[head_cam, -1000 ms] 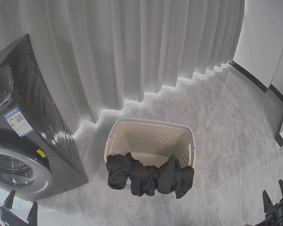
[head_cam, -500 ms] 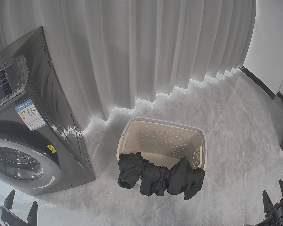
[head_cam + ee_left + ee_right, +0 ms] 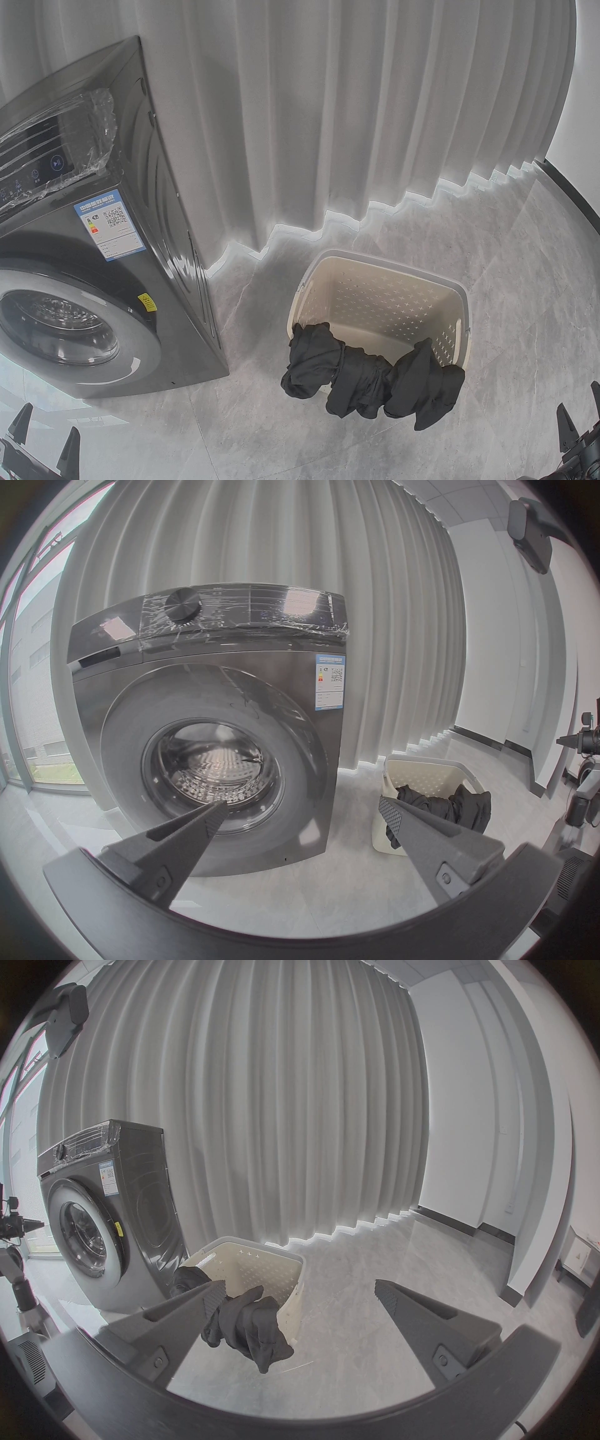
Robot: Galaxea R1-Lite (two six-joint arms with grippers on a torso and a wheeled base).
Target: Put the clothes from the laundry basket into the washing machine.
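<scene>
A beige laundry basket (image 3: 387, 300) stands on the grey floor before the curtain. Black clothes (image 3: 369, 378) hang in a bundle over its near rim. To its left is the dark grey washing machine (image 3: 94, 250), its round door facing me. My left gripper (image 3: 49, 420) is low at the near left, open and holding nothing, in front of the machine. My right gripper (image 3: 578, 397) is low at the near right, also open and holding nothing. From the left wrist, the left gripper (image 3: 303, 804) faces the washing machine (image 3: 212, 730), with the basket (image 3: 425, 779) beside it. The right gripper (image 3: 300, 1288) faces the black clothes (image 3: 247, 1325).
A grey pleated curtain (image 3: 350, 106) runs behind the machine and the basket. A white wall with a dark baseboard (image 3: 572, 187) closes the far right. Plastic film (image 3: 56, 150) covers the machine's control panel. Bare floor (image 3: 250, 431) lies between me and the basket.
The whole head picture has shifted right, so the camera has turned left; more of the washing machine shows. Both grippers keep their places and stay open.
</scene>
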